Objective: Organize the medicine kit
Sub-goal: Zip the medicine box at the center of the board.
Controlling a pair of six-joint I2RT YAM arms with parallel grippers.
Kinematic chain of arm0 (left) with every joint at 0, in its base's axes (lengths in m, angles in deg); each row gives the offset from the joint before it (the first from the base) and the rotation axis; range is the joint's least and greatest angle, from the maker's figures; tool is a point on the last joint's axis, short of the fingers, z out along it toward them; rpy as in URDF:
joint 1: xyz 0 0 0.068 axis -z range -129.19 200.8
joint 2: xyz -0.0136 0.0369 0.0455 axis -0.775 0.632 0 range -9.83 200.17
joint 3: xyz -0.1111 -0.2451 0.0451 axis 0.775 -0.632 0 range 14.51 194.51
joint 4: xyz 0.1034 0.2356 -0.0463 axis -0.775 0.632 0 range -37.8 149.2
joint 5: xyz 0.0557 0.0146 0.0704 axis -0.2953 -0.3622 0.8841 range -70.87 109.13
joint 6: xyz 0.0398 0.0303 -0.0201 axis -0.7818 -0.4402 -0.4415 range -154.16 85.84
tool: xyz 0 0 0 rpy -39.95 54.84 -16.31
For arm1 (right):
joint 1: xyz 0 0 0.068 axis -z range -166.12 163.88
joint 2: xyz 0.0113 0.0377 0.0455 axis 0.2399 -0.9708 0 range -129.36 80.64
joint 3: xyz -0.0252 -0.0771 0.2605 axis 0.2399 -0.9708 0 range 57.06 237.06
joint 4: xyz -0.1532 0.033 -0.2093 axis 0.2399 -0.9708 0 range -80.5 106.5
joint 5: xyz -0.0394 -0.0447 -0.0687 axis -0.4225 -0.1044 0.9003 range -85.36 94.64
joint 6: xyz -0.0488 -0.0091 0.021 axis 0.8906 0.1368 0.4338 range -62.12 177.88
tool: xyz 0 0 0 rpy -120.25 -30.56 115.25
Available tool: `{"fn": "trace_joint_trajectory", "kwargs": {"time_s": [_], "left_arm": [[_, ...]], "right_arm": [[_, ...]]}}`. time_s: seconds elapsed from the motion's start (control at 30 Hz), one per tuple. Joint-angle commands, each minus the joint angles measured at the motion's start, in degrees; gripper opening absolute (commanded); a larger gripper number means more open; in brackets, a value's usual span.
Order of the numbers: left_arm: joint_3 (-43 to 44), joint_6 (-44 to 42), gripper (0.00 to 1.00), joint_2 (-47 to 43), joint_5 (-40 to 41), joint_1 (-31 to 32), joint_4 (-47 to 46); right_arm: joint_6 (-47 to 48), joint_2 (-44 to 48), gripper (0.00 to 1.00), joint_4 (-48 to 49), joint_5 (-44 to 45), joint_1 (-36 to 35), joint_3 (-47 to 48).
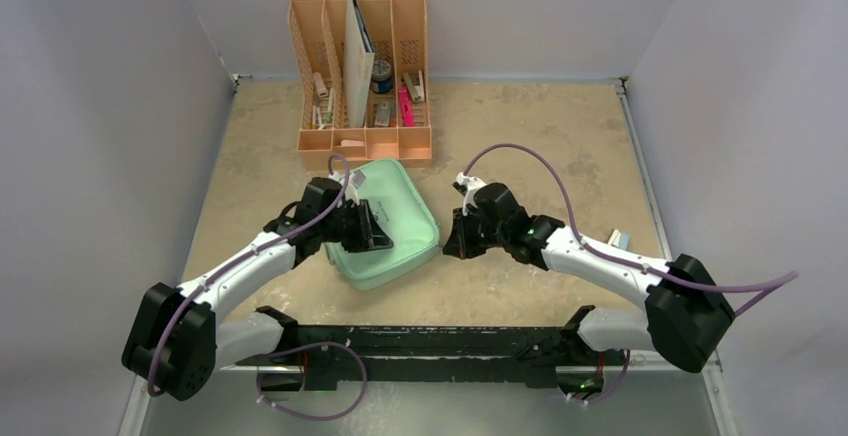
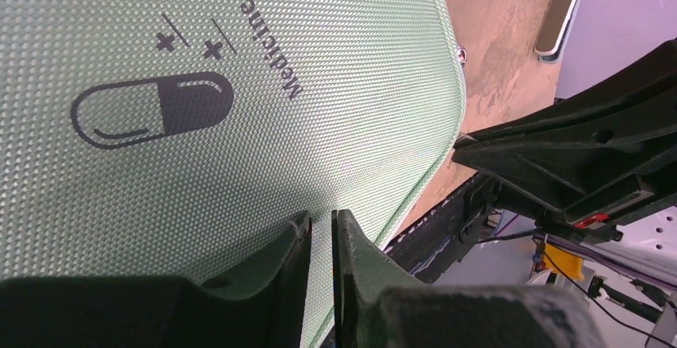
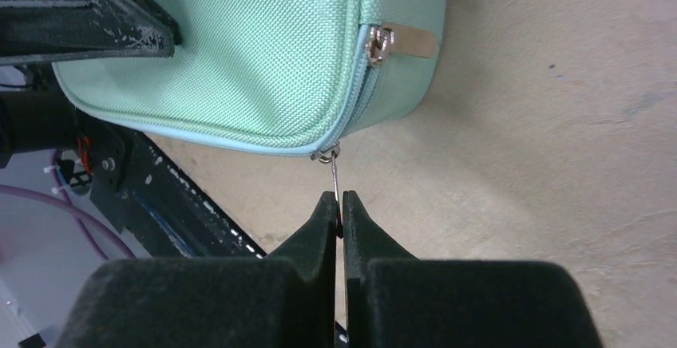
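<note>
Inward, right arm (image 1: 590,251) stretched low, fingers (image 3: 315,232) pinching zip pull (image 3: 335,180)

A peach-orange slotted desk organizer (image 1: 412,31) stands at the far edge of a mottled tan table (image 1: 540,136), against the back wall (image 1: 520,6). A tall pale grey board (image 1: 358,56) stands upright in one of its middle slots, rising above the dividers. Just to the right, a dark round jar (image 1: 381,77) sits in the next slot, and a pink marker (image 1: 406,109) lies in the rightmost one. Other small items in the slots are too small to name. Near the table's right edge lies a small oblong pale object (image 1: 620,239), close to the white side wall (image 1: 740,106)
</note>
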Motion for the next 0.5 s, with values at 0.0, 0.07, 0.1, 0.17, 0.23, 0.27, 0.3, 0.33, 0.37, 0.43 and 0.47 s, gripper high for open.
{"fn": "trace_joint_trajectory", "kwargs": {"time_s": [0.0,0.07,0.1,0.17,0.23,0.27,0.3,0.33,0.37,0.43,0.47], "left_arm": [[-3.34,-2.32,0.16,3.09,8.56,0.41,10.26],[-3.42,-2.27,0.15,3.48,8.49,0.41,10.30],[-3.42,-2.29,0.14,3.66,8.55,0.41,10.35],[-3.38,-2.54,0.14,3.81,9.47,0.41,10.44],[-3.31,-2.55,0.13,4.15,9.91,0.41,10.57],[-3.37,-2.63,0.13,4.33,9.96,0.41,10.57],[-3.37,-2.72,0.13,4.50,10.23,0.49,10.66],[-3.23,-2.84,0.12,4.71,10.45,0.50,10.83],[-2.93,-3.08,0.12,4.89,10.76,0.57,11.18],[-2.46,-3.36,0.10,4.64,12.17,0.62,11.94],[-2.60,-3.28,0.09,4.46,12.31,0.67,11.85]], "right_arm": [[4.12,1.67,0.00,-2.82,10.45,4.25,0.47],[5.06,1.36,0.00,-2.78,10.17,5.36,0.82],[5.48,1.27,0.00,-2.50,9.99,5.80,0.93],[6.28,0.80,0.00,-1.61,9.63,6.61,1.15],[7.50,0.21,0.00,-0.65,8.65,7.14,1.61],[8.15,-0.19,0.00,-0.26,8.40,7.24,1.95],[8.75,-0.66,0.00,-0.08,8.48,7.31,2.37],[9.29,-1.31,0.00,0.13,8.65,7.47,2.82],[9.55,-1.87,0.00,0.32,8.83,7.69,3.42],[9.66,-2.99,0.00,0.59,8.81,8.03,4.17],[9.66,-3.29,0.00,0.50,8.70,8.03,4.46]]}}
